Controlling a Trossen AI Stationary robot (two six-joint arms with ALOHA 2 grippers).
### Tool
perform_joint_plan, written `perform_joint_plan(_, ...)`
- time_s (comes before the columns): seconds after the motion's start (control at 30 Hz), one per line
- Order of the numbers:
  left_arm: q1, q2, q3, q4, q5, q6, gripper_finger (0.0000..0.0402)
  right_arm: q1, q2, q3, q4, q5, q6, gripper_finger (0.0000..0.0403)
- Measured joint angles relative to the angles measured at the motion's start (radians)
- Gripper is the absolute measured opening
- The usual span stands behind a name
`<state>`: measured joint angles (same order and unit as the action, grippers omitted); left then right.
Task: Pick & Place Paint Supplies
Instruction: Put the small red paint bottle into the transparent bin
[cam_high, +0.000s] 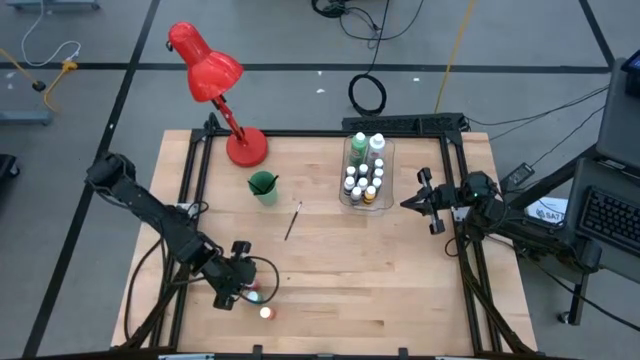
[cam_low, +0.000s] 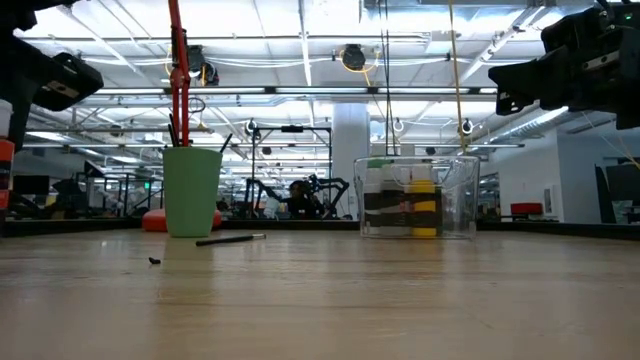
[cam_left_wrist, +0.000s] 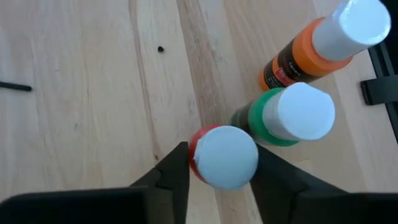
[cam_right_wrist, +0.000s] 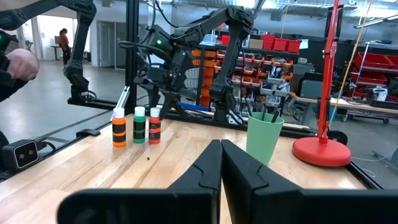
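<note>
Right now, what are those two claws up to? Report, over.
Left claw straddling red bottle, grip not confirmed. Right claw shut, idle at table's right edge. Green bottle crowds the red one, orange bottle just beyond.
</note>
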<state>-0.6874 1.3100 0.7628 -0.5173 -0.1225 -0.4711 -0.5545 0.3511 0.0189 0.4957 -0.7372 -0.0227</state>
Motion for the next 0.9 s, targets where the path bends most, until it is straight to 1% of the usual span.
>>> perform_joint_plan(0.1, 0.008, -0.002, 0.0, 0.005, -0.004, 0.005, 0.0097, 0.0, 0.0, 0.0, 0.0, 0.0, 0.0, 0.0001)
perform_joint_plan(0.13, 0.013, -0.004, 0.0, 0.005, -0.002, 0.005, 0.0094, 0.0, 0.0, 0.0, 0.0, 0.0, 0.0, 0.0001)
perform_joint_plan(0.33, 0.092, -0.06, 0.033, -0.016, -0.003, 0.036, 0.0094, 0.0, 0.0, 0.0, -0.005, 0.0, 0.018, 0.0001)
perform_joint_plan(0.47, 0.214, -0.109, 0.103, -0.103, 0.02, -0.007, 0.0095, 0.0, 0.0, 0.0, -0.008, 0.002, 0.018, 0.0001)
perform_joint_plan(0.57, 0.334, -0.113, 0.199, -0.098, 0.071, 0.022, 0.0095, 0.0, 0.0, 0.0, -0.008, 0.002, 0.016, 0.0001)
perform_joint_plan(0.6, 0.371, -0.11, 0.237, -0.099, 0.094, 0.052, 0.0095, 0.0, 0.0, 0.0, -0.008, 0.003, 0.015, 0.0001)
perform_joint_plan(0.67, 0.447, -0.073, 0.33, -0.103, 0.108, 0.121, 0.0095, 0.0, 0.001, 0.0, -0.008, 0.003, 0.012, 0.0003)
perform_joint_plan(0.77, 0.544, 0.015, 0.487, -0.114, 0.122, 0.221, 0.0095, 0.0, 0.0, 0.0, -0.008, 0.003, 0.011, 0.0004)
perform_joint_plan(0.9, 0.645, 0.174, 0.703, -0.122, 0.091, 0.313, 0.0095, 0.0, 0.002, 0.0, -0.009, 0.003, 0.011, 0.0004)
